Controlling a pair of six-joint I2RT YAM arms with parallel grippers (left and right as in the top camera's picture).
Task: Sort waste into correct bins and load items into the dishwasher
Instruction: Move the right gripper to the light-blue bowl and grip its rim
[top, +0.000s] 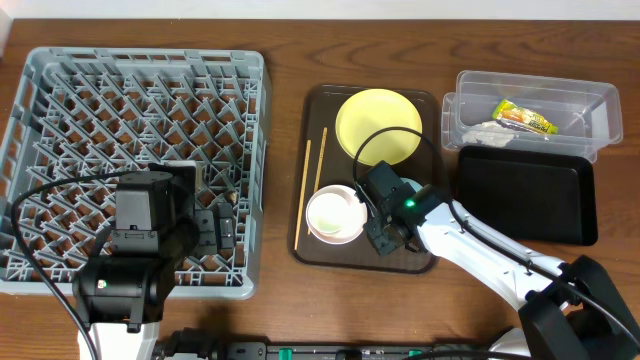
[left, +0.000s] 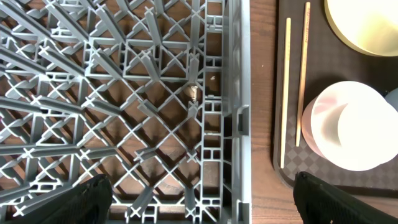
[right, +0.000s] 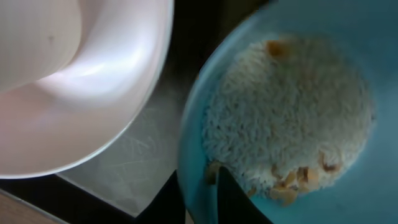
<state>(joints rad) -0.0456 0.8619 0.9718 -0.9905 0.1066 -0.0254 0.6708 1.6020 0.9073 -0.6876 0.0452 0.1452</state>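
Clearing scraps: right gripper (right: 200, 200) straddles the blue bowl's (right: 367, 193) rim beside the pink bowl (right: 118, 93), rice (right: 286, 106) needing a level lift; left gripper (left: 205, 202) spread.

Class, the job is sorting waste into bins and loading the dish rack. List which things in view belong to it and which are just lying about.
Belongs to the job: dish rack, yellow plate, chopsticks, pinkish-white bowl, white cup, blue bowl, rice scraps, snack wrapper, clear tub, black tray.

Lying about: brown serving tray, dark device at the table's front edge.
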